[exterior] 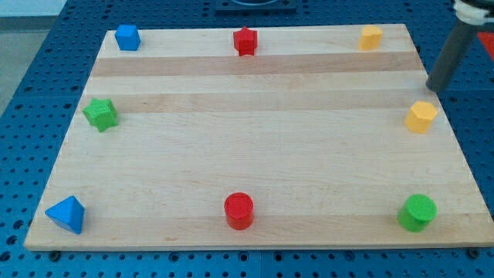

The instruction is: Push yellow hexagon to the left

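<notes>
A yellow block that looks hexagonal (421,116) sits near the board's right edge, about mid-height in the view. A second yellow block (370,36) sits at the top right; its exact shape is hard to make out. My tip (433,89) is at the board's right edge, just above and slightly right of the hexagonal yellow block, with a small gap between them. The dark rod runs up and right out of the view.
On the wooden board (255,147) are a blue cube (127,37) top left, a red star (245,41) top middle, a green star (100,113) at left, a blue triangular block (66,214) bottom left, a red cylinder (238,210) bottom middle and a green cylinder (417,212) bottom right.
</notes>
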Robot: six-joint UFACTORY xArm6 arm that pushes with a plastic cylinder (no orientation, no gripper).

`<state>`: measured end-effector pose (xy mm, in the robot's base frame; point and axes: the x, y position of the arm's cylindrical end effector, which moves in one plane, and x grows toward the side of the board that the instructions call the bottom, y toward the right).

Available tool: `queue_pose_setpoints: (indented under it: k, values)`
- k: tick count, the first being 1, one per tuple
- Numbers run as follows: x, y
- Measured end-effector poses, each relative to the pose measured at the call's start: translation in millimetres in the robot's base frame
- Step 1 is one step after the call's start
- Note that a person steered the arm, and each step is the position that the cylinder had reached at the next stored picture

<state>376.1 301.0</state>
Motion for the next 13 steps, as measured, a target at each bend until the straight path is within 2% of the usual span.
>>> queue_pose_setpoints:
  k: [2, 4, 6, 10, 12, 13]
  values:
    - [59.1, 7.2]
    - [87.7, -18.7]
    - [67.9, -20.6]
    - [30.6, -60.6]
    - [36.8, -96.7]
    - [59.3, -95.7]
